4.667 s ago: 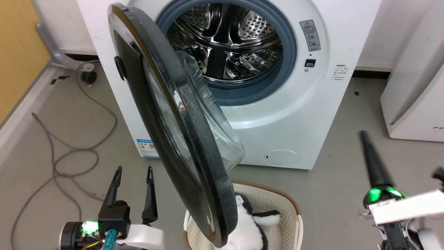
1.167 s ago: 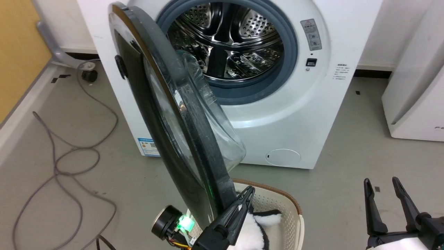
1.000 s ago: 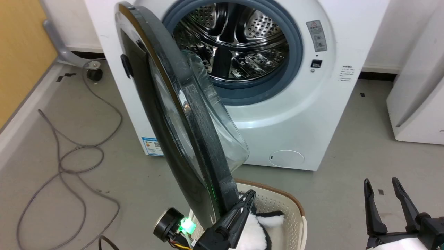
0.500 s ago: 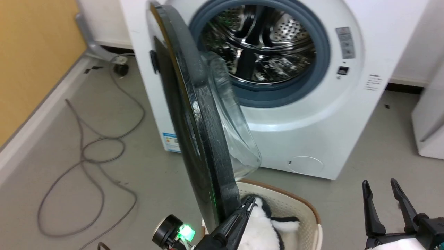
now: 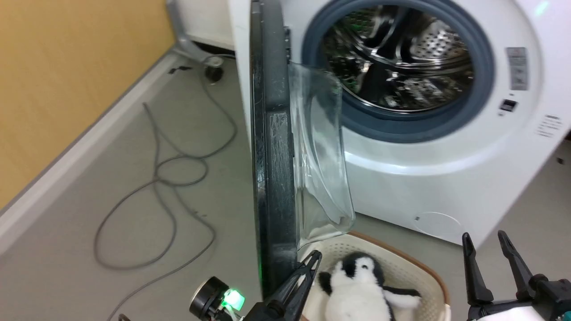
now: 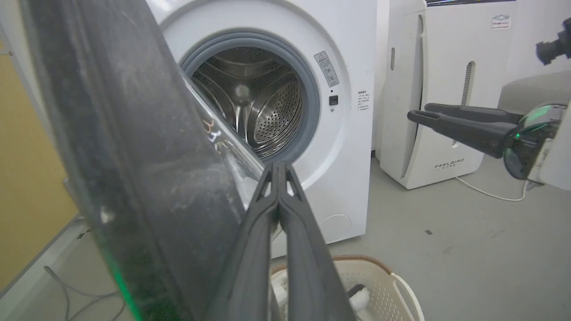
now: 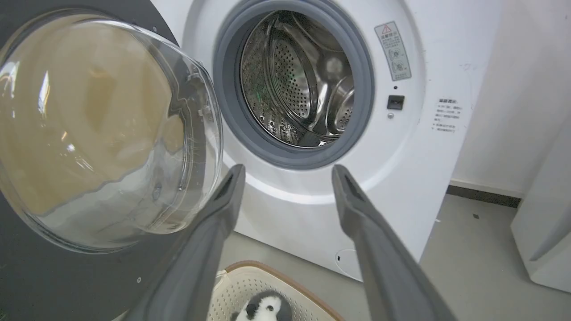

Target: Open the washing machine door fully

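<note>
The washing machine door (image 5: 272, 147) stands open and is seen edge-on in the head view, its clear glass bowl (image 5: 323, 151) bulging toward the drum mouth (image 5: 397, 67). My left gripper (image 5: 314, 257) is shut with nothing between its fingers. It lies close against the door's dark inner rim (image 6: 134, 178) near the lower edge, and its fingertips (image 6: 277, 167) point toward the drum. My right gripper (image 5: 484, 238) is open and empty at the lower right, away from the door. In the right wrist view my right gripper (image 7: 285, 171) faces the bowl (image 7: 107, 133) and the drum (image 7: 303, 76).
A cream laundry basket (image 5: 419, 263) holding a black-and-white penguin toy (image 5: 361, 285) sits on the floor just below the door. Grey cables (image 5: 174, 169) loop on the floor to the left by a yellow wall. A white appliance (image 6: 441, 89) stands right of the machine.
The whole head picture has slid right, so the camera has turned. The door now shows edge-on instead of its outer face. My left gripper has moved to its lower rim. The right gripper has opened and moved down.
</note>
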Robot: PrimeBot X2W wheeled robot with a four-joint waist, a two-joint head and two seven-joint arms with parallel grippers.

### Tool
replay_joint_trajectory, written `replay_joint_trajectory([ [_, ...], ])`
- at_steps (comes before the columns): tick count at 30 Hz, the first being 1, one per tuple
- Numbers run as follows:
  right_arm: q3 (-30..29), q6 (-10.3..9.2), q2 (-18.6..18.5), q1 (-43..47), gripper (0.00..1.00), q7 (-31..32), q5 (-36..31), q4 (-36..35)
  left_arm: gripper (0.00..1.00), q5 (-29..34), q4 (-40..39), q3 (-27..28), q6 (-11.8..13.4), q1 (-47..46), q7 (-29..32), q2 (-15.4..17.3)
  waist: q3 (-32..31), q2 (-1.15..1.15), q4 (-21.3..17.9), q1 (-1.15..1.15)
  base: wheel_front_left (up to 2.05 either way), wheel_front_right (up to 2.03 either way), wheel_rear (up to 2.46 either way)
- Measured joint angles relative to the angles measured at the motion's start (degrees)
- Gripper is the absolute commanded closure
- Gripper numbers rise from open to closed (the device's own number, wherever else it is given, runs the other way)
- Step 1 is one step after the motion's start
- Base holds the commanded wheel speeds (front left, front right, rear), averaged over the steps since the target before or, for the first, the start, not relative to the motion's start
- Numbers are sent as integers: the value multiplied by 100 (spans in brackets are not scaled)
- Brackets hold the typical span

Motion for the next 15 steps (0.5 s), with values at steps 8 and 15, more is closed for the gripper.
replay_joint_trajectory([
  [8,-21,0,2,-1,0,0,9,2,100,-51,-26,216,147,103,7,103,79,0,496,0,0,0,0],
  [15,5,0,3,-23,0,0,10,5,100,-131,-43,480,263,191,7,171,198,0,849,0,0,0,0],
])
